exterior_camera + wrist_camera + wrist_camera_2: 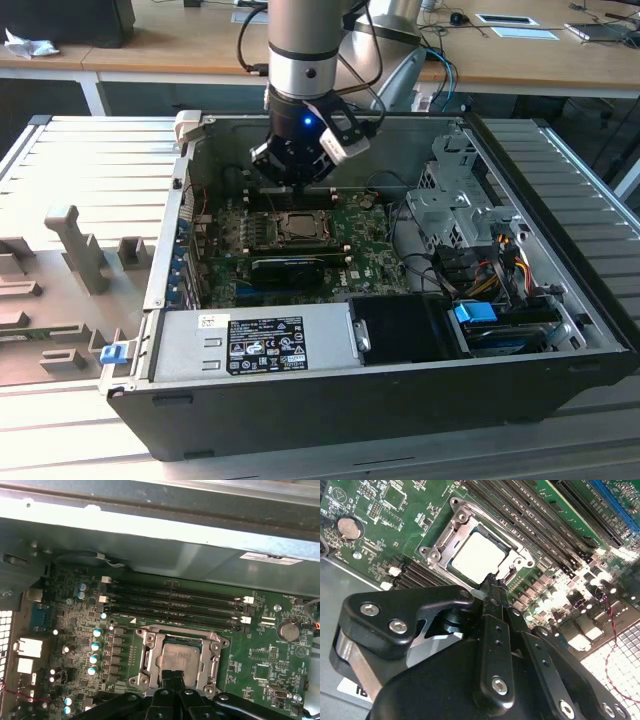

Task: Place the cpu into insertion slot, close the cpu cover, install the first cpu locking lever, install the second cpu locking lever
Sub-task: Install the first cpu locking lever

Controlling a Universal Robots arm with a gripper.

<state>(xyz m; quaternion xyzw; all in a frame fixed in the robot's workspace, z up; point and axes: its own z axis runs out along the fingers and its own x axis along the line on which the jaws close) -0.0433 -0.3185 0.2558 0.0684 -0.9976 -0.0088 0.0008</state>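
In the exterior view my gripper [298, 183] hangs inside the open computer case, just above the insertion slot [300, 228] on the green motherboard. In both wrist views the cpu [479, 556] [179, 656] lies flat in the slot, pale silvery face up. The cpu cover [451, 527] [152, 652] lies flat around it as a silvery frame. My gripper [492, 583] [175, 676] is shut, its black fingers pressed together with nothing between them. The tips are at one edge of the socket frame; I cannot tell whether they touch it.
Long black memory slots [175, 597] run beside the socket, and a black ribbed block [285, 266] sits on its other side. A power supply [260, 340] fills the case's near side. A drive cage [450, 200] and cables [490, 270] stand at the exterior view's right.
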